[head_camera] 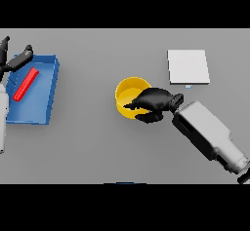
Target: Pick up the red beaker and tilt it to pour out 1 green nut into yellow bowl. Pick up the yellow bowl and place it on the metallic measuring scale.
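The right arm point(210, 135) lies nearest, a grey and white forearm reaching in from the lower right, and its dark right hand point(154, 103) sits over the right side of the yellow bowl point(128, 94). The fingers curl across the bowl's near rim and the thumb appears to hook below it, so I judge the hand clamped on the bowl, though how firmly cannot be told from above. The bowl stands on the grey table point(97, 147) at mid-scene. Whether a green nut lies inside is not visible; the hand covers part of the hollow.

The scale point(188, 66), a flat pale square, lies beyond and to the right of the bowl, near but not touching. The red beaker point(25, 84) lies on its side in the blue tray point(51, 91) at far left, with the left hand point(14, 59) at the tray's far corner, fingers spread and holding nothing.

The step in hand looks like carrying the bowl to the scale. To do it well, the pinch on the rim should be snug before lifting, since a one-sided hold lets a bowl tip away from the hand. Lift straight up and keep the rim level, then travel up and to the right. Set the bowl down centred on the plate, flat, and loosen the fingers only once it rests.
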Available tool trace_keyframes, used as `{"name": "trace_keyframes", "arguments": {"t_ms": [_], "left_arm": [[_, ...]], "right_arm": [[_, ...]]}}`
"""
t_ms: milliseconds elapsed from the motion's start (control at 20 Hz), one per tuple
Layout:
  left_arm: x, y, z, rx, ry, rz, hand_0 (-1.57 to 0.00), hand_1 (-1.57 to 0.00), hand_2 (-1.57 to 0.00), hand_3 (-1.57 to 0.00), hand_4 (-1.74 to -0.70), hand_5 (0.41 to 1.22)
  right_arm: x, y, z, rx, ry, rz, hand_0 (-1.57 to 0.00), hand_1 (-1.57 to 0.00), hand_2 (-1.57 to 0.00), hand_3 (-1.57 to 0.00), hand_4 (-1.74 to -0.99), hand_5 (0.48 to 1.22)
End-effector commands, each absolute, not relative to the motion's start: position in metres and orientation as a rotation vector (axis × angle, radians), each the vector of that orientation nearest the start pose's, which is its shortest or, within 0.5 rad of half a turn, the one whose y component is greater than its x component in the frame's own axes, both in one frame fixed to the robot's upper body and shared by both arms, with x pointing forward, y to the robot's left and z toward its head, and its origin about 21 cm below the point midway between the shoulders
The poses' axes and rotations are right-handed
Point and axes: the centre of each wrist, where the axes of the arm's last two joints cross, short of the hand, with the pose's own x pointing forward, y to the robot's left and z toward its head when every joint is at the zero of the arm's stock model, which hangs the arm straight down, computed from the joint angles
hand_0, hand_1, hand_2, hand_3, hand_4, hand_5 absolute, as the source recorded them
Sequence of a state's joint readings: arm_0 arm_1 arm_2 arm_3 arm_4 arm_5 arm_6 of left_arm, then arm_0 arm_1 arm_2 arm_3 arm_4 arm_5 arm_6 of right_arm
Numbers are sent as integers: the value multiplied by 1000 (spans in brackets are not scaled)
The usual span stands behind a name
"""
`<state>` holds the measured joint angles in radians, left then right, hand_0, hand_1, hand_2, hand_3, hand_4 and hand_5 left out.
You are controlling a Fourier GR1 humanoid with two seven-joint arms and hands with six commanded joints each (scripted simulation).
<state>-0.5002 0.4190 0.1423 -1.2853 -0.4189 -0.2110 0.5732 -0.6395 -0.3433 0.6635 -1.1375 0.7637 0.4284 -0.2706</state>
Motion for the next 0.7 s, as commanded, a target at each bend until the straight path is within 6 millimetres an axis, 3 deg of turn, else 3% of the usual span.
{"name": "trace_keyframes", "arguments": {"t_ms": [0,100,250,550,650], "left_arm": [[359,325,126,700,-1087,-465,1,1,1,1,-791,733],[359,326,123,698,-1079,-467,1,1,1,1,-793,736],[362,324,123,693,-1081,-475,1,1,1,1,-792,732],[359,327,121,701,-1088,-469,1,1,1,1,-783,727],[362,327,126,704,-1094,-467,1,1,1,1,-785,729]], "right_arm": [[348,-139,41,-155,-1308,2000,-938,-806,-787,-978,-1521,1108],[349,-141,43,-149,-1306,1990,-1166,-1081,-1069,-1030,-1594,1148],[348,-144,45,-144,-1312,2006,-1364,-1320,-1314,-1111,-1659,1184],[346,-148,72,-195,-1309,1968,-1517,-1505,-1504,-1350,-1711,1211],[346,-151,83,-209,-1318,1954,-1536,-1529,-1528,-1356,-1717,1215]]}}
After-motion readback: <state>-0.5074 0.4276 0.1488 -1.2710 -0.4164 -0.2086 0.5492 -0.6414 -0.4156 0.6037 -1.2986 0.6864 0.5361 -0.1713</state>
